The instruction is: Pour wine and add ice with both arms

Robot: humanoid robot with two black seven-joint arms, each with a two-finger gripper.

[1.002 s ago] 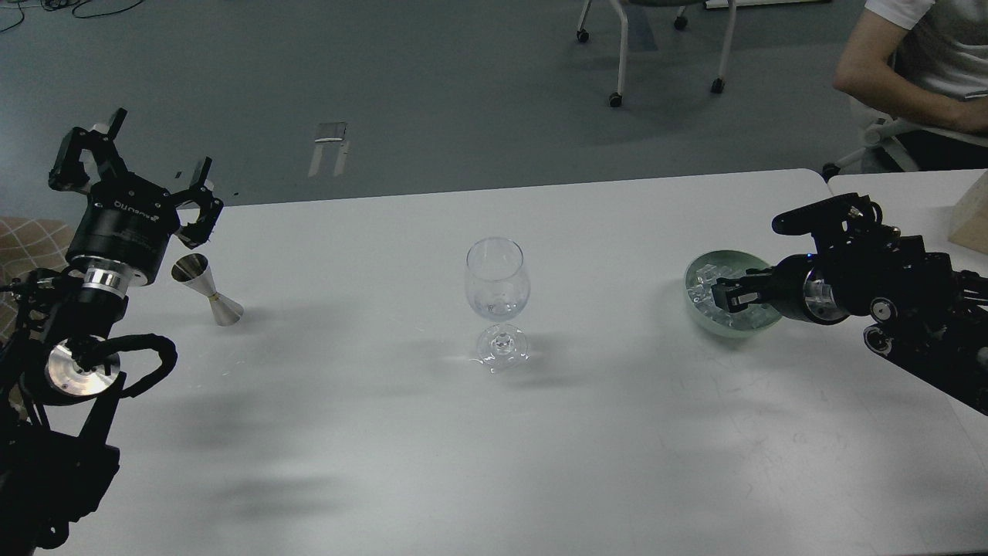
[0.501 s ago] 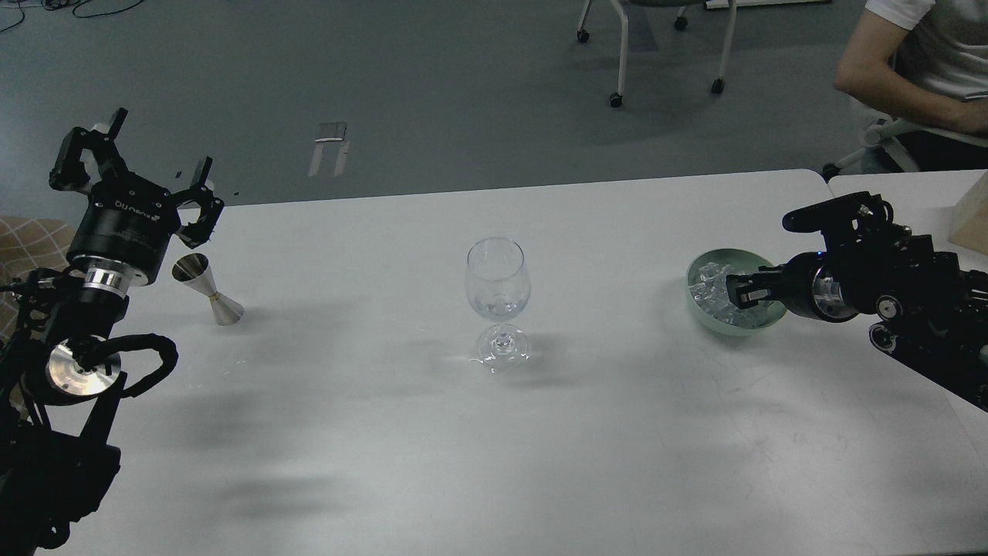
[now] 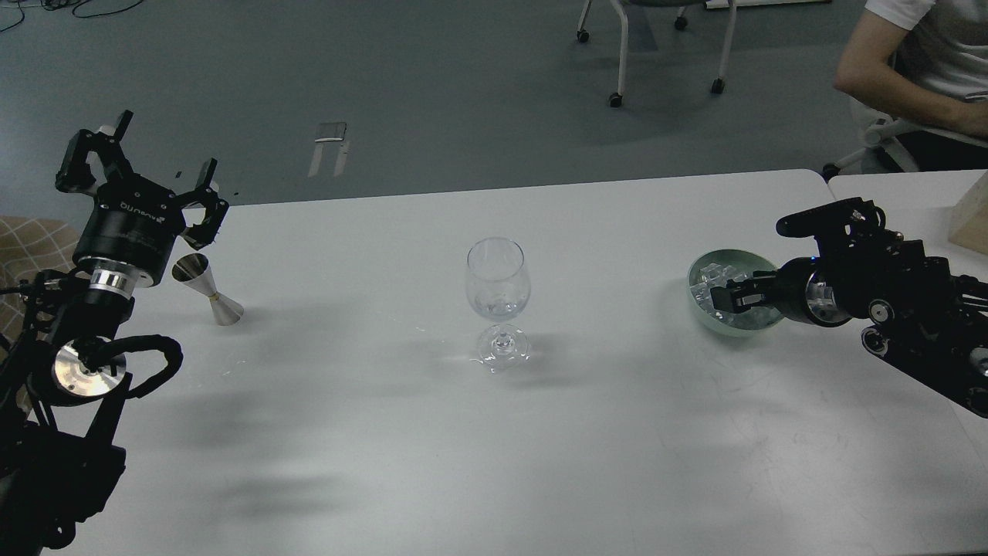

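A clear stemmed wine glass (image 3: 498, 287) stands upright at the table's middle; no wine can be seen in it. A pale green bowl (image 3: 732, 327) at the right holds a heap of clear ice cubes (image 3: 712, 279). My right gripper (image 3: 721, 298) reaches in from the right and sits low in the bowl among the ice; its dark fingers cannot be told apart. My left gripper (image 3: 145, 171) is open and empty, raised at the far left just above and behind a steel jigger (image 3: 207, 289) that stands tilted on the table.
A wooden box (image 3: 972, 222) sits at the right edge on an adjoining table. A seated person (image 3: 918, 62) and a wheeled chair (image 3: 656, 46) are beyond the table's far edge. My left arm's cables (image 3: 147, 363) loop over the table's left edge.
My right gripper stayed low in the bowl among the ice, moving only slightly. My left gripper hardly moved, still open.
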